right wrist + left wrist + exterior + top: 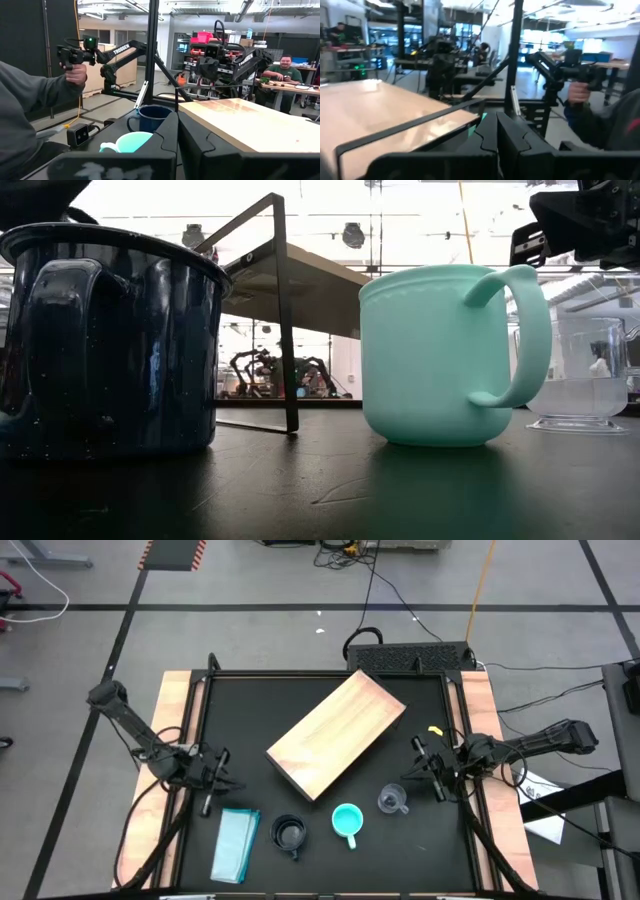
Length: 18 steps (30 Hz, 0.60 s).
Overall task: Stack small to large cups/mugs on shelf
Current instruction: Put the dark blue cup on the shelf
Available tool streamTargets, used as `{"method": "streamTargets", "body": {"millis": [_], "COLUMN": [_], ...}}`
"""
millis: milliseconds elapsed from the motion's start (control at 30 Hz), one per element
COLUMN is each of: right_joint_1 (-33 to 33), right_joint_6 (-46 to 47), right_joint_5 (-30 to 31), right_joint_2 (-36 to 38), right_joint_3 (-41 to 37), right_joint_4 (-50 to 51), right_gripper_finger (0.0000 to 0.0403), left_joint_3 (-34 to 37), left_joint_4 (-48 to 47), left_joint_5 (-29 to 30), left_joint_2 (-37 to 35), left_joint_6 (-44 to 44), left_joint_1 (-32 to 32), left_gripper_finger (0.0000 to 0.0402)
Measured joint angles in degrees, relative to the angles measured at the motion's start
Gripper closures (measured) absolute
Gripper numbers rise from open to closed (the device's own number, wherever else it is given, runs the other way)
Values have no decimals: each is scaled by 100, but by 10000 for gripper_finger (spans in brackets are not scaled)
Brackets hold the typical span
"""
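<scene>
Long pale wooden shelf board (337,735) lies diagonally on black surface (250,720); left gripper (222,778) and right gripper (428,768) hover, fingers pressed together, empty

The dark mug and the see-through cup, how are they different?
The dark navy mug is solid and speckled; the clear cup lets you see through it. In the low view the navy mug looks much bigger than the clear cup, though it also sits nearer that camera. The navy mug stands left of the turquoise mug; the clear cup stands right of it. Both stand upright, open ends up, on the black table.
</scene>
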State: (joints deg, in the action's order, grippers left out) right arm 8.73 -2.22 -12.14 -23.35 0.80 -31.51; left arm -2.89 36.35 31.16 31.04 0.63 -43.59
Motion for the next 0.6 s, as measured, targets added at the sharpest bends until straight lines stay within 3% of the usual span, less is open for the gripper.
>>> {"method": "streamTargets", "body": {"millis": [367, 600], "right_joint_1": [0, 0], "right_joint_6": [2, 2], "right_joint_5": [0, 1], "right_joint_2": [-2, -2], "right_joint_3": [0, 0], "right_joint_4": [2, 2], "right_gripper_finger": [403, 403], "left_joint_3": [-1501, -2163], "left_joint_4": [-860, -1469], "left_joint_5": [-536, -594], "left_joint_2": [2039, 2676], "left_joint_6": [-169, -34], "left_joint_1": [285, 360], "left_gripper_finger": [401, 401]}}
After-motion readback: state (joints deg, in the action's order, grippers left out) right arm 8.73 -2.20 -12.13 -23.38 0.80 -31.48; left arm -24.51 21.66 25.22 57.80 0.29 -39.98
